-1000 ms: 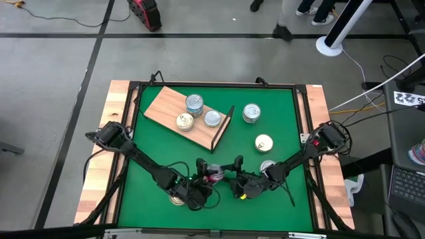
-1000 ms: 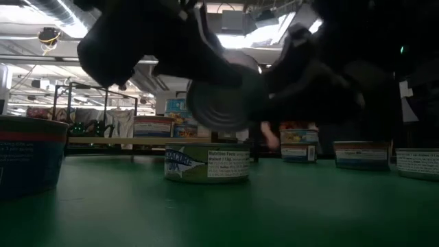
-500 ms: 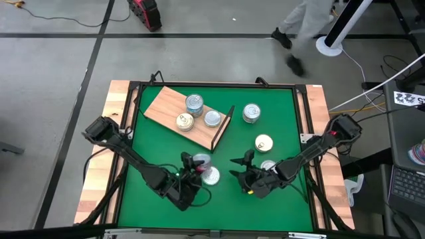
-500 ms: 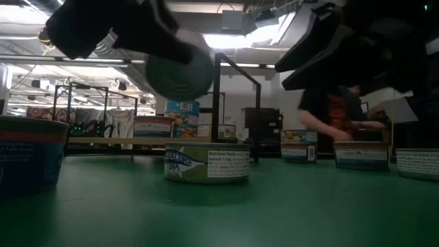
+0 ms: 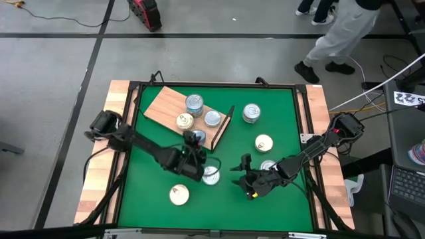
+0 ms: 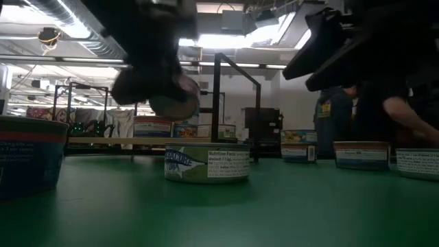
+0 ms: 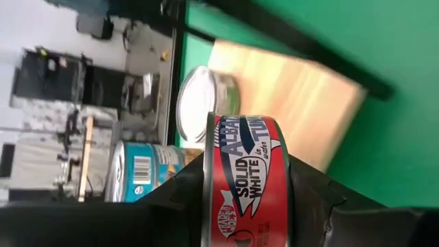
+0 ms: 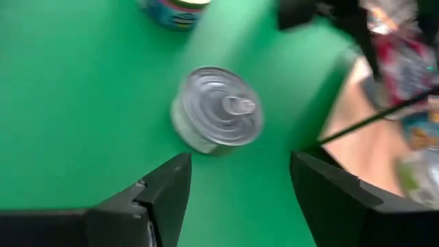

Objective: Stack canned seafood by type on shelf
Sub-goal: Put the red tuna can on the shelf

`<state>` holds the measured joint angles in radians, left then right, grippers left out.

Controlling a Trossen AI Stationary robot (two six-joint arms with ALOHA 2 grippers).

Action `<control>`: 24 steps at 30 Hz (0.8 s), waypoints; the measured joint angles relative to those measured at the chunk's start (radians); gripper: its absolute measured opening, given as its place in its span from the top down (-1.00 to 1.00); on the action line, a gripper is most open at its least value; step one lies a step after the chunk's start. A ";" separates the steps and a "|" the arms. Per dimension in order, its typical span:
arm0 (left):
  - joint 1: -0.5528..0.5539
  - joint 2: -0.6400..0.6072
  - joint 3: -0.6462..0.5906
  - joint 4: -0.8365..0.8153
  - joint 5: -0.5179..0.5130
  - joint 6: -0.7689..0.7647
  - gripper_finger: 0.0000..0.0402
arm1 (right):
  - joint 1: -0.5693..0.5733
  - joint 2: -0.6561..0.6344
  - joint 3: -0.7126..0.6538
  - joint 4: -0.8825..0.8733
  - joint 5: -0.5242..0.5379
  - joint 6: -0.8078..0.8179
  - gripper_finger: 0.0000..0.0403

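The red-labelled tin (image 7: 248,185) hangs on edge above the mat, just short of the shelf (image 5: 174,110) and its wire end. My left gripper (image 5: 194,141) is clamped on it, arm stretched across from the table's left edge. My right gripper (image 5: 243,174) hovers spread and empty over the mat. I count tins in 3 spots on the shelf and in 5 on the mat.

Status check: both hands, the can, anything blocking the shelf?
Left hand shut on red-label tuna can, near shelf. Right hand open, empty, above silver can. Cans already in three spots on shelf; approach clear.
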<state>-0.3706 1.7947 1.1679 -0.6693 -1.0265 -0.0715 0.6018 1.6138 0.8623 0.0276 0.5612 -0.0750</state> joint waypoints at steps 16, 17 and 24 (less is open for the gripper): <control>0.180 0.001 0.000 0.083 0.145 0.135 0.24 | 0.000 0.000 0.000 0.000 -0.068 0.000 -0.22; 0.183 0.001 0.000 0.083 0.169 0.140 0.22 | 0.000 0.000 0.000 0.000 -0.069 0.000 -0.22; 0.190 0.006 -0.001 0.083 0.258 0.153 0.12 | 0.000 0.000 0.000 0.000 -0.069 -0.001 -0.22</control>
<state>-0.1802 1.8011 1.1671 -0.5861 -0.7680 0.0811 0.6018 1.6142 0.8626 0.0277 0.4923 -0.0755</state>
